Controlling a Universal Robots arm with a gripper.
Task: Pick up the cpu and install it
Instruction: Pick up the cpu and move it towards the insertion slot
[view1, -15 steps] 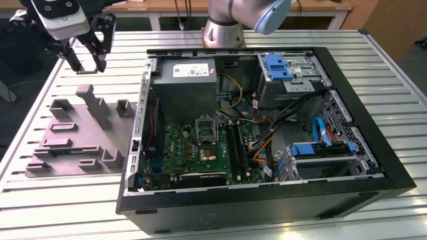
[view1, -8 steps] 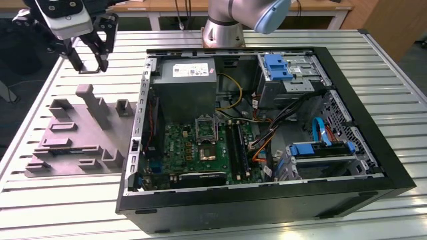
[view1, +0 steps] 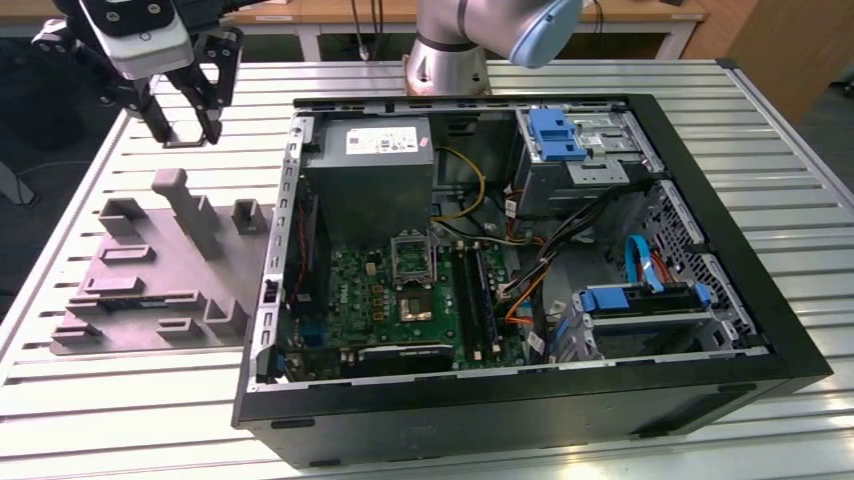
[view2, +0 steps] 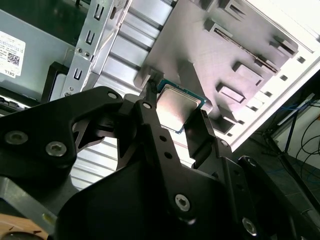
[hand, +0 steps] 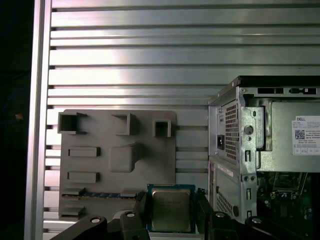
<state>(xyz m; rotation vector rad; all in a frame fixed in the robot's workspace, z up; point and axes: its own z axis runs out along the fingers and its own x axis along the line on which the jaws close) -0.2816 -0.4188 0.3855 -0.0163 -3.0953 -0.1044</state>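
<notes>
The cpu (hand: 171, 207) (view2: 176, 106), a small flat chip with a silvery top and a thin green rim, is held between my gripper's (hand: 171, 214) (view2: 178, 114) black fingers (hand: 202, 212), which are shut on its edges. In the exterior view the gripper (view1: 191, 128) hangs above the table at the view's far left, over the back end of a grey fixture plate (view1: 147, 285) and clear of it. The open computer case (view1: 747, 300) lies to the exterior view's right. Its green motherboard (view1: 360, 300) carries the socket (view1: 415, 300), with the hinged frame (view1: 411, 255) raised.
The grey fixture plate (hand: 117, 160) has raised blocks and slots, and one slot holds a memory stick (hand: 100, 195). Inside the case are a grey power supply (view1: 374, 165), drive cages with blue tabs (view1: 554, 135) and loose cables (view1: 534, 270). The arm's base (view1: 447, 65) stands behind the case.
</notes>
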